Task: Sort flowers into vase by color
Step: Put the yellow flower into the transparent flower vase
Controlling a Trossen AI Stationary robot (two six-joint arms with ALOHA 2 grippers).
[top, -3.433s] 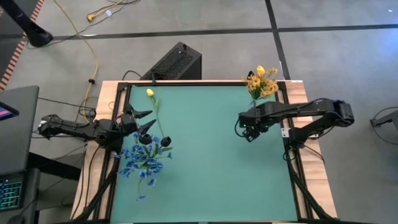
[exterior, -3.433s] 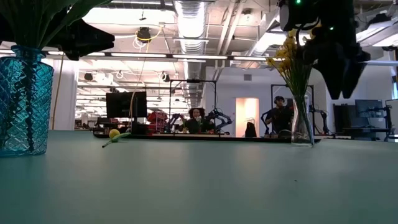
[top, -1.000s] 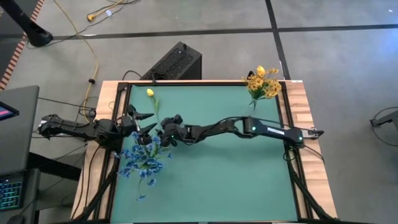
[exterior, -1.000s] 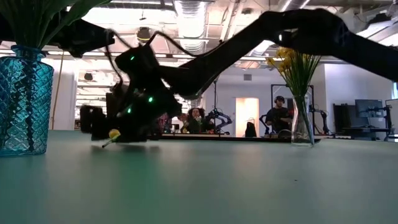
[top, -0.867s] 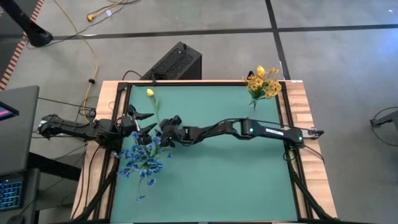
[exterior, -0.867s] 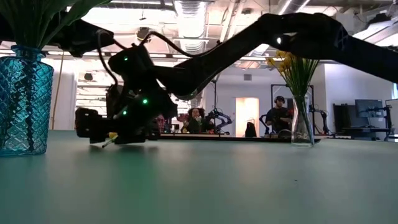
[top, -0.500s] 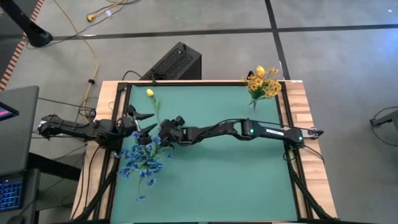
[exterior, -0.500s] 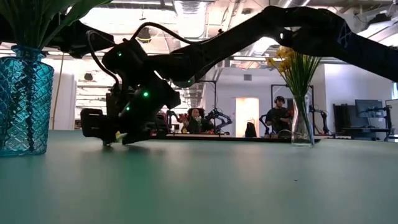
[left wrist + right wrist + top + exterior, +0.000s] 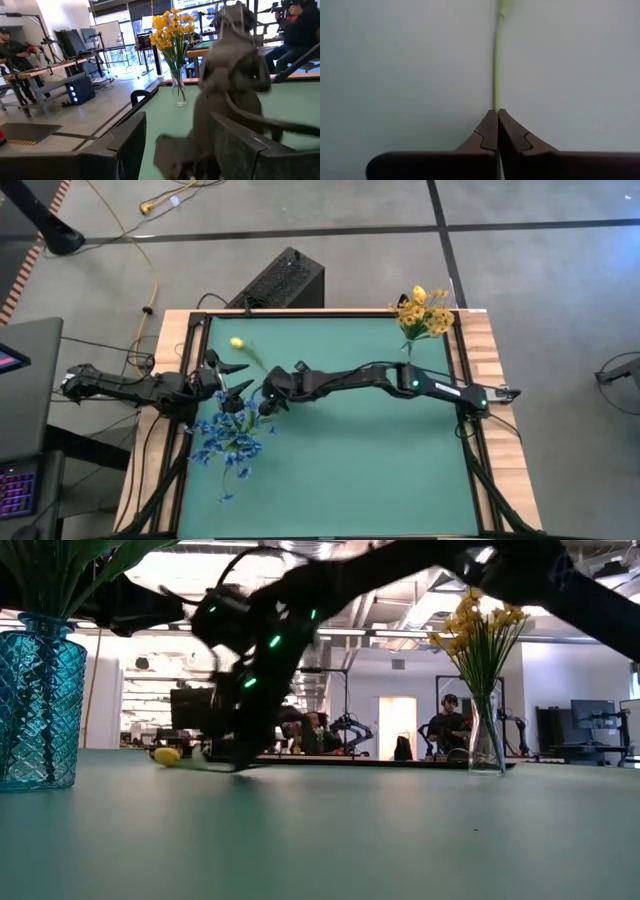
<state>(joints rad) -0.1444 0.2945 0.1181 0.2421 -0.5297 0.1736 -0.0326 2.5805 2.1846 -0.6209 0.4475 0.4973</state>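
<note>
A thin green-stemmed flower with a yellow bud [image 9: 237,342] lies at the table's far left; the low view shows its bud [image 9: 165,755] down at the table top. My right gripper [image 9: 268,385] has reached across the table and is shut on its stem [image 9: 496,75]. My left gripper [image 9: 228,375] waits open just left of it, above the blue glass vase [image 9: 40,710] that holds the blue flowers [image 9: 230,435]. A clear vase [image 9: 486,745] of yellow flowers [image 9: 421,312] stands at the far right. My right gripper pinches the flower's green stem [image 9: 495,104] between its two fingertips, at the end away from the bud. The fingers lie along the stem, which runs straight out from their tips. The bud end [image 9: 165,755] sits low at the table top.
A black box [image 9: 283,280] stands on the floor behind the table's far edge. The right arm [image 9: 400,383] stretches across the middle of the green mat. People sit in the room beyond the table [image 9: 318,730]. The mat's near half [image 9: 350,470] is bare but for the blue flowers at its left.
My right gripper has come down and shut on the flower's stem. The flower has swung about: its yellow bud has slid toward the table's near and left edges, while the stem end stays in the fingers.
</note>
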